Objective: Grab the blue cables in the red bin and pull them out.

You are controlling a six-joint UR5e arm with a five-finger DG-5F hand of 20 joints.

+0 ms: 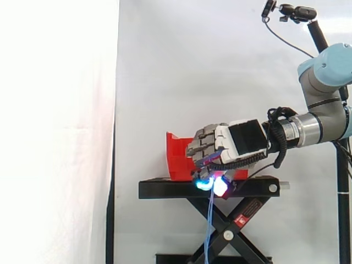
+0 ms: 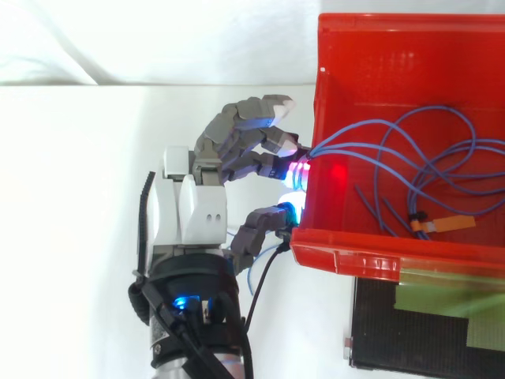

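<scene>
Hand (image 2: 197, 212) curled on blue cables (image 2: 330, 144), beside red bin (image 2: 355, 257) wall

The bin (image 2: 410, 71) is coloured plain red, and the cables (image 2: 331, 146) blue, with an orange tag (image 2: 451, 224). The hand (image 2: 193, 209) is finished in white and grey; its pads (image 1: 204, 184) are lit cyan and magenta. The stand (image 1: 165, 188) is painted black, the curtain (image 1: 192, 82) left white.

Looks bright and even, with faint shadows; blows out to glare across the white curtain (image 1: 55, 110) at side view's left
</scene>
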